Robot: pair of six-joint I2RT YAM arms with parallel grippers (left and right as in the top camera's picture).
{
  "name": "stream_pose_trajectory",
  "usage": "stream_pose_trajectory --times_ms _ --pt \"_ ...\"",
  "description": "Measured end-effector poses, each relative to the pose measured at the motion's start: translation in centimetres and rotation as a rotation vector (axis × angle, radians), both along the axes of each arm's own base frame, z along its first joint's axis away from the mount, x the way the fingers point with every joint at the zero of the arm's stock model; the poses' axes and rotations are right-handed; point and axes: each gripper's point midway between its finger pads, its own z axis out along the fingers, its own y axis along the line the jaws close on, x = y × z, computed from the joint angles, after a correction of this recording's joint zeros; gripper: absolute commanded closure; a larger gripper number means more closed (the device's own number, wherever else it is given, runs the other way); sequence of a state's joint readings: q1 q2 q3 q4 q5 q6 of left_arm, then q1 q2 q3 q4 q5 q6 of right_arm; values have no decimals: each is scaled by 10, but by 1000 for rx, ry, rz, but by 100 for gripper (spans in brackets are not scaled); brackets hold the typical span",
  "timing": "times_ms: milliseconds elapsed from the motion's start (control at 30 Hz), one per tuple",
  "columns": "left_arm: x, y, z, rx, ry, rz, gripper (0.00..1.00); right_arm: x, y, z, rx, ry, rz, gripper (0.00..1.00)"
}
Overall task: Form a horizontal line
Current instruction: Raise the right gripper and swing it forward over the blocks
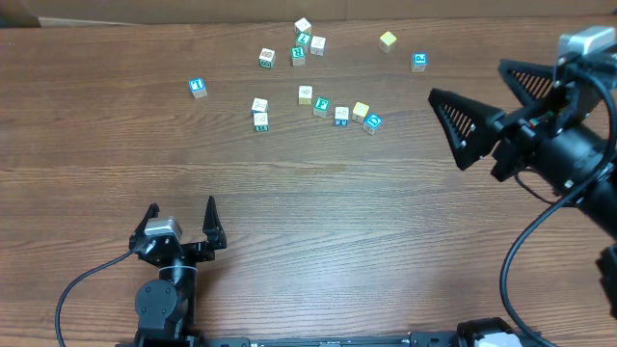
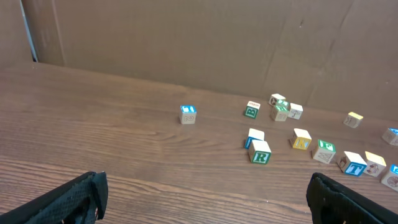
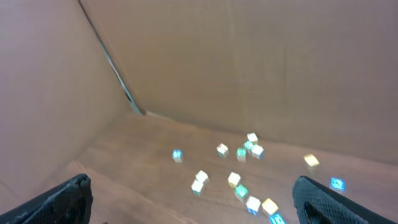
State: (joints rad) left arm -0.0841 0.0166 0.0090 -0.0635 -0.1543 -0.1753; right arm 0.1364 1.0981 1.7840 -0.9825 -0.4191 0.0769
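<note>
No straight row of four touching cubes shows. Several small toy cubes lie scattered on the far half of the wooden table. A loose slanted string runs from a cream cube (image 1: 305, 94) past a teal-green cube (image 1: 322, 106) to a blue cube (image 1: 372, 122), with gaps between them; the teal-green cube also shows in the left wrist view (image 2: 324, 151). My left gripper (image 1: 181, 224) (image 2: 205, 199) is open and empty near the front edge. My right gripper (image 1: 466, 81) (image 3: 193, 199) is open and empty, raised at the right, apart from the cubes.
A tight cluster of cubes (image 1: 304, 40) lies at the back. A yellow cube (image 1: 388, 40), a blue cube (image 1: 419, 61) and another blue cube (image 1: 198, 87) lie alone. Two stacked-looking cubes (image 1: 259, 112) lie left of the string. A brown wall (image 2: 186, 37) backs the table.
</note>
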Motion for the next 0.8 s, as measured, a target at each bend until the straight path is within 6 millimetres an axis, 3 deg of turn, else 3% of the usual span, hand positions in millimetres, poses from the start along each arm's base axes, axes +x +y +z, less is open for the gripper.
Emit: stream_pose_trajectory --times_ms 167,300,567,800 --pt "0 0 0 0 0 0 0 13 -1 -5 -49 86 3 0" --pt "0 0 0 0 0 0 0 39 2 -20 -77 179 12 0" --pt "0 0 0 0 0 0 1 97 3 -86 -167 374 36 0" --pt "0 0 0 0 0 0 1 133 -21 -126 -180 476 -14 0"
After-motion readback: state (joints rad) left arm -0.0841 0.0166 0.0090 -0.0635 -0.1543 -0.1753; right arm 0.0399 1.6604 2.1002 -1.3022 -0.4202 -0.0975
